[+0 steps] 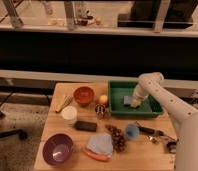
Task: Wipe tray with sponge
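A green tray (pixel 117 107) sits at the back right of the wooden table. A small blue-grey sponge (pixel 127 101) lies inside it, near the middle. My white arm comes in from the lower right and bends over the tray. My gripper (pixel 135 103) points down into the tray, right beside the sponge on its right side and touching or almost touching it.
On the table (pixel 62 125) stand an orange bowl (pixel 84 95), a yellow fruit (pixel 103 99), a metal can (pixel 100 110), a white cup (pixel 69 114), a black block (pixel 85 126), a purple bowl (pixel 58 148), a blue cup (pixel 131 131), grapes (pixel 117 137) and a pale blue cloth (pixel 100 144).
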Motion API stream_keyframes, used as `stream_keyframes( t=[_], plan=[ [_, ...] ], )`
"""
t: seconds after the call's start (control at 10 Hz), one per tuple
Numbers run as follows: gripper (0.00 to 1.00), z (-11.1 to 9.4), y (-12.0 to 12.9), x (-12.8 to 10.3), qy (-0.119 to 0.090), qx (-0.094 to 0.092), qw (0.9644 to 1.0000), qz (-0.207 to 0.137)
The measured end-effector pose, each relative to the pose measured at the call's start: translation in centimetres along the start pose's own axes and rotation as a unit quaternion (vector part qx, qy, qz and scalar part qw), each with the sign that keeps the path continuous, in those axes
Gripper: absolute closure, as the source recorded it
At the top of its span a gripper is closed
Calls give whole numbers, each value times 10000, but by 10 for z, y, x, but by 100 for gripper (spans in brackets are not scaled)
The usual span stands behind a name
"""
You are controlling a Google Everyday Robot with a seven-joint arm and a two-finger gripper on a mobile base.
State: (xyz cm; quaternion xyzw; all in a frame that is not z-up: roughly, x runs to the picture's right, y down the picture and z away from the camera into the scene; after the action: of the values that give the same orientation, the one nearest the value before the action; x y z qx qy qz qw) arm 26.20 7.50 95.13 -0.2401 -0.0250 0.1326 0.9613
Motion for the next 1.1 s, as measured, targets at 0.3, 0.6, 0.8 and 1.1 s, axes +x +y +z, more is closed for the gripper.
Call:
stream_keyframes(
  t=[0.3, 0.6, 0.8, 1.1],
  plan=[
    [94, -15, 18, -11, -117, -25, 9993, -353],
    [94, -79, 75, -60, -479, -16, 9932, -1065],
    [94, -114, 106, -79, -630, -37, 9882, -1398],
    [94, -120, 121, -104, -672, -62, 9835, -1677]
  ],
)
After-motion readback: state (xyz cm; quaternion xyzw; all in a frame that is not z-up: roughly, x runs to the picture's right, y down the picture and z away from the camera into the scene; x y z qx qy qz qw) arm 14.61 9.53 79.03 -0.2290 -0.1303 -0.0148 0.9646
